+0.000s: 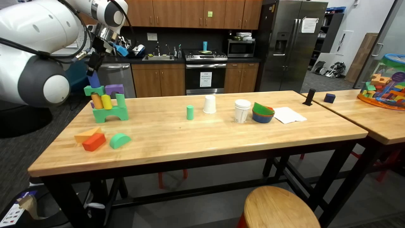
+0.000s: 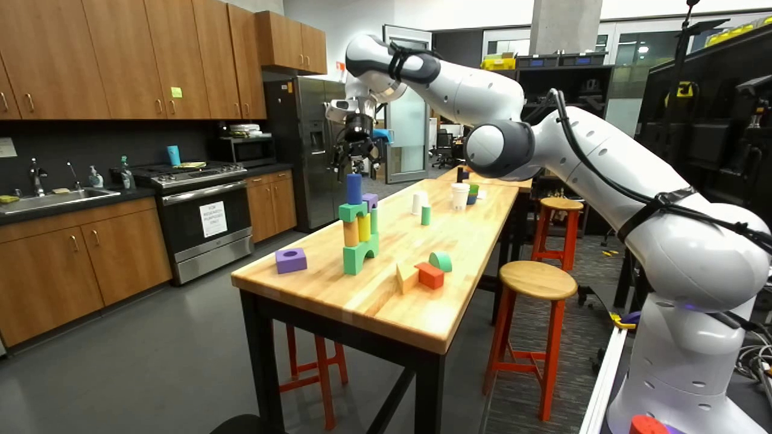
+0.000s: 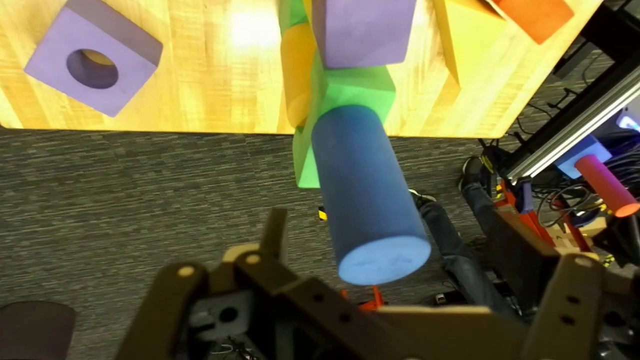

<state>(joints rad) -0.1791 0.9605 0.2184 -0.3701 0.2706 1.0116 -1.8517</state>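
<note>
Kitchen behind: wooden cabinets (image 1: 190,14), stove (image 1: 192,77) and refrigerator (image 1: 286,71), beyond a long wooden tabletop (image 1: 164,136). Block tower (image 1: 109,103) stands near one end of it. Pincer (image 2: 357,164) points down just above the tower, jaws spread wide apart. In the wrist view the upper end of the blue cylinder (image 3: 370,190) shows between the jaws with a gap on either side; pincer grips nothing. Blue cylinder stands upright on a small green bridge (image 2: 353,211) and makes the top of the tower. Below: orange cylinder (image 1: 97,100) and yellow cylinder (image 1: 107,102) side by side, plus an upright green block (image 1: 121,100), all three on a wide green arch (image 1: 110,111). Purple arch (image 1: 114,89) sits next to the green bridge, roughly level with it. Loose on the tabletop near the tower: yellow-orange wedge (image 2: 406,277) just beside a red block (image 2: 430,275), green half-round (image 2: 441,261) close to that block. Purple block with a round hole (image 2: 291,261) lies on the tower's opposite side. Farther along the tabletop: green cylinder (image 1: 190,112), upturned white cup (image 1: 209,104), stack of white cups (image 1: 241,112), colored bowls (image 1: 262,118) set together, white paper (image 1: 288,115).
</note>
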